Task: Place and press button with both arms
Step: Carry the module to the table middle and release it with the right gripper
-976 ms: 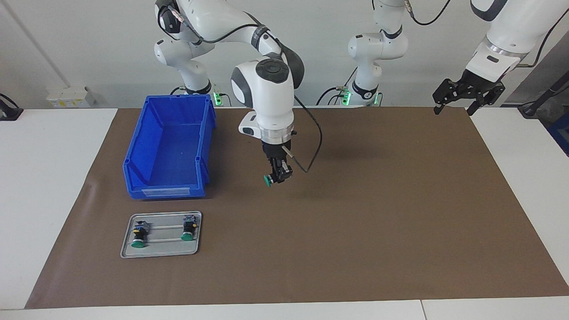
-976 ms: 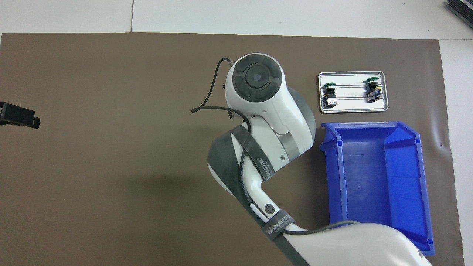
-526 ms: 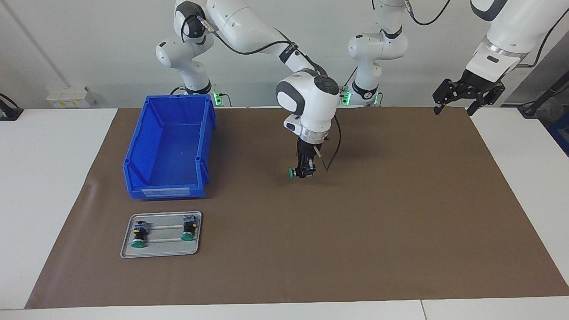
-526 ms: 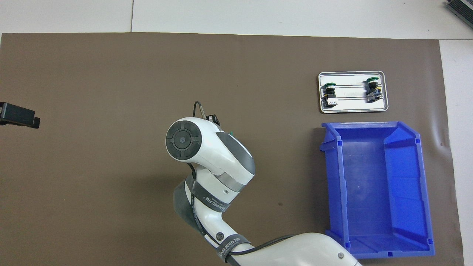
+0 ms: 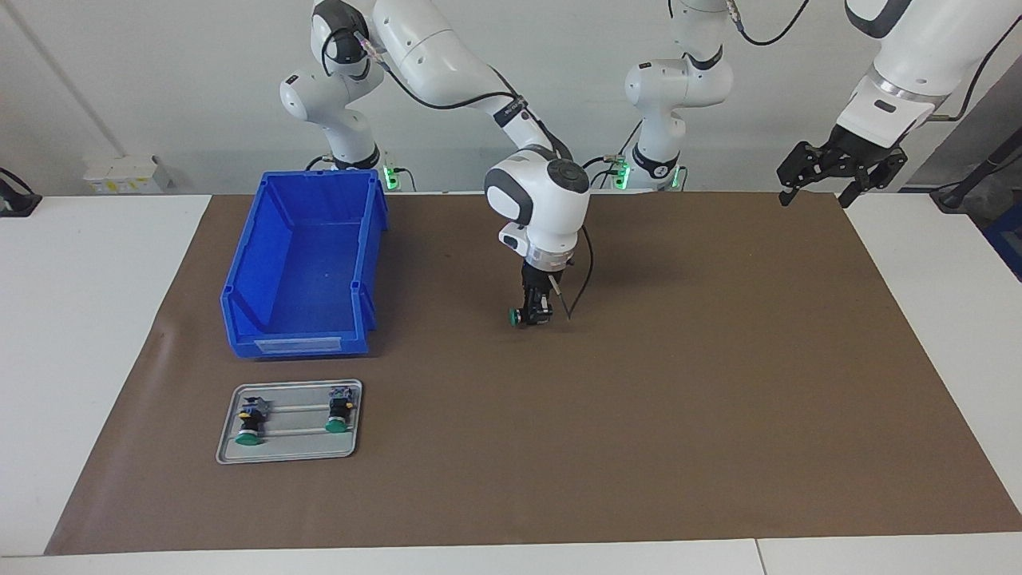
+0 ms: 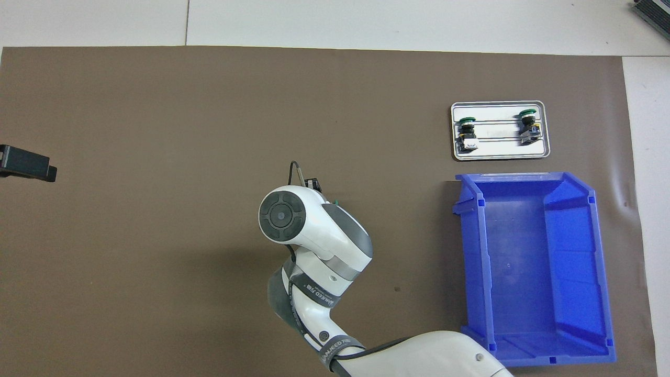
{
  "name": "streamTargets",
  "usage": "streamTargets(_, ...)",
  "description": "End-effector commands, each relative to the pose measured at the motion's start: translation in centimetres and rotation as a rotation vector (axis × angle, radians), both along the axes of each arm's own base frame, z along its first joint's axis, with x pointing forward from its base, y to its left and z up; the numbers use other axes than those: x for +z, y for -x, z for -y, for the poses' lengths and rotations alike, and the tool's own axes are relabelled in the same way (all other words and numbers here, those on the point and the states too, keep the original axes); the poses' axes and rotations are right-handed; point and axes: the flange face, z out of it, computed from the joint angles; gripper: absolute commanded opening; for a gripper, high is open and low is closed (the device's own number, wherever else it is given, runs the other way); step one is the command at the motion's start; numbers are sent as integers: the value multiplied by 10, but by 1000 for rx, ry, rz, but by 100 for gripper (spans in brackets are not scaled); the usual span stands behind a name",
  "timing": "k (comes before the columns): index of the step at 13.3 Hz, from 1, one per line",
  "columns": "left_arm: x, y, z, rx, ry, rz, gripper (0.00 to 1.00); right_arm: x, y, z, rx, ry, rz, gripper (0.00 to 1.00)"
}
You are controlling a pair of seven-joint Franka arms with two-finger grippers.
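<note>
My right gripper [image 5: 533, 315] is shut on a button [image 5: 516, 318] whose green cap points toward the right arm's end of the table. It holds the button very low over the middle of the brown mat [image 5: 718, 383]; I cannot tell if the button touches the mat. In the overhead view the right arm hides most of this; only a black part of the gripper [image 6: 314, 184] and a green sliver of the button [image 6: 335, 201] show. My left gripper [image 5: 816, 196] is open and empty, and waits raised over the left arm's end of the mat, also seen in the overhead view [image 6: 26, 167].
A metal tray [image 5: 289, 451] holds two more green-capped buttons [image 5: 249, 425] [image 5: 338, 415], farther from the robots than the empty blue bin [image 5: 303, 263]. Both stand toward the right arm's end. They also show from overhead: the tray [image 6: 500, 152] and the bin [image 6: 528, 267].
My right arm has carried the button back toward the robots over the mat's middle and lowered it close to the mat. The left arm has not moved.
</note>
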Motion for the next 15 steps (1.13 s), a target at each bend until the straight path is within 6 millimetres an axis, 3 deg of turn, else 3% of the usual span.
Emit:
streamTargets(1,1,8,-3,6,-19,-4,100,2,12,7,-15,9,19,0)
streamTargets(4,1,8,-3,6,-19,-4,100,0,12,9,-51,7,22,4)
streamTargets(5,1,8,-3,6,-19,-4,100,1,13,8,-52,6,23,68)
streamTargets(6,1,8,-3,5,-19,-4,100,0,13,8,-46,10,24,100)
streamTargets(10,1,8,-3,6,-19,-4,100,13,6,12,-37,15,40,100)
streamTargets(12,1,8,-3,6,-19,-4,100,54,-8,32,-1,-12,66,100)
streamTargets(15,1,8,-3,6,-19,-4,100,114,-32,81,91,-25,84,100)
